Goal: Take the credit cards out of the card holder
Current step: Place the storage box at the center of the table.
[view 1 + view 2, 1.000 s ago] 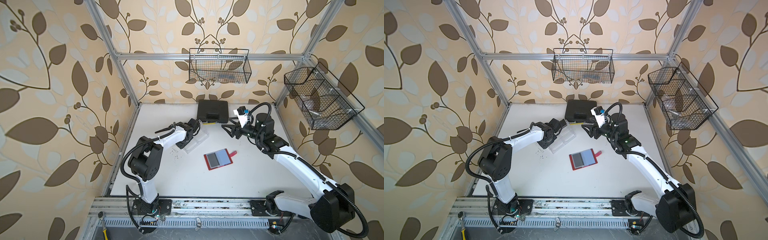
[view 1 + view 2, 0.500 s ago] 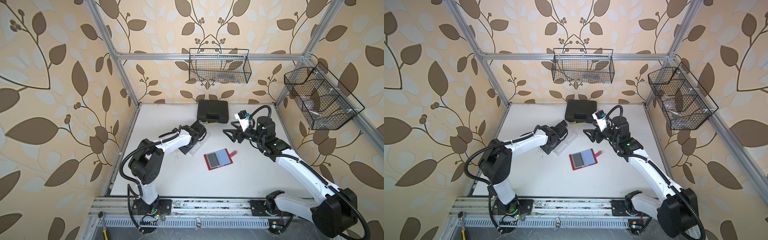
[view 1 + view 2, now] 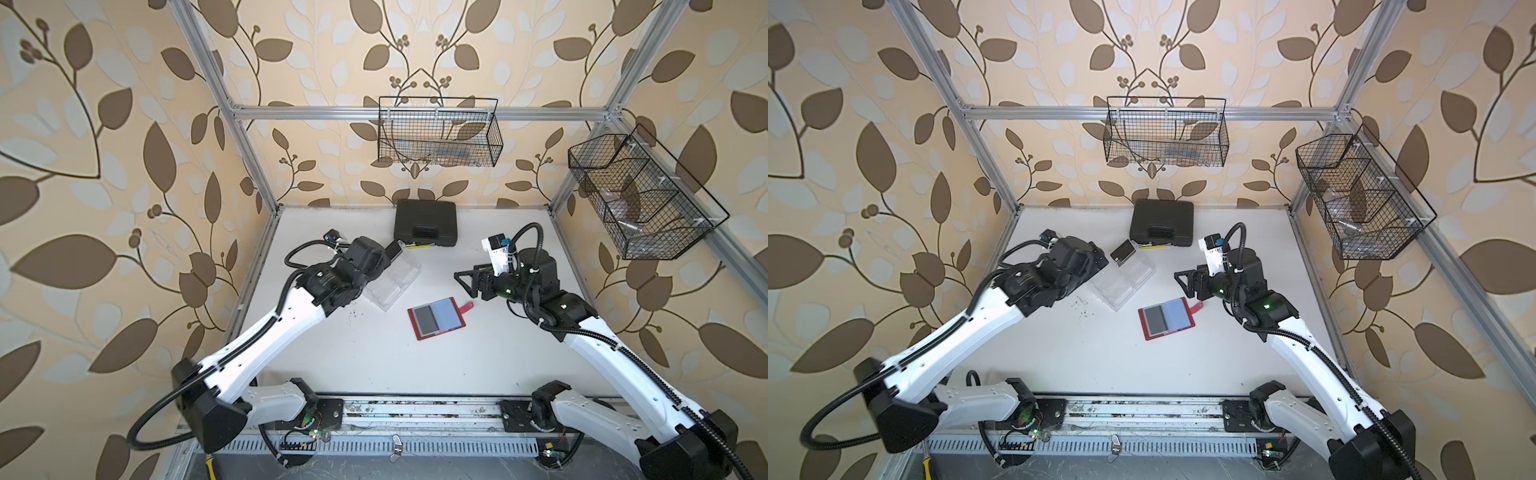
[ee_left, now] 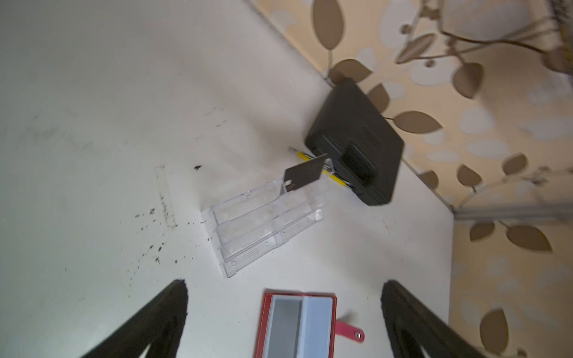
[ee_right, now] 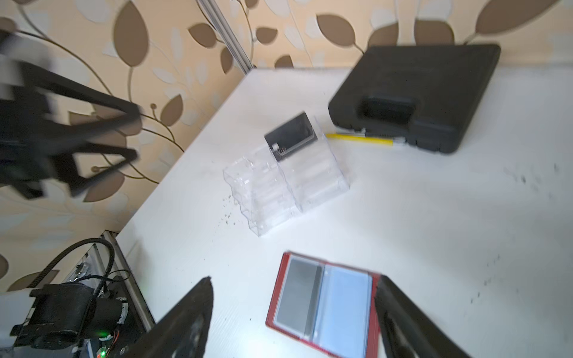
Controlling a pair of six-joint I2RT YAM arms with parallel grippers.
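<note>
White tabletop [image 3: 374, 357], lightly speckled. On it: open red card holder [image 3: 436, 318], clear acrylic tray [image 3: 397, 282], black case [image 3: 426, 222]. Yellow pen [image 5: 359, 140] at the case's edge.

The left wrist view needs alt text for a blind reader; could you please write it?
A black credit card stands in the clear tray beside a black case; nearer, the open red card holder shows between the spread jaws of the left gripper.

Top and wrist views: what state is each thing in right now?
card holder: lying open and flat, one sleeve dark, apparently holding a card.
credit card: out of the holder, standing tilted in the clear tray.
clear tray: upright, other compartments look empty.
black case: shut.
left gripper: fingers open, empty.
right gripper: fingers open, empty.
</note>
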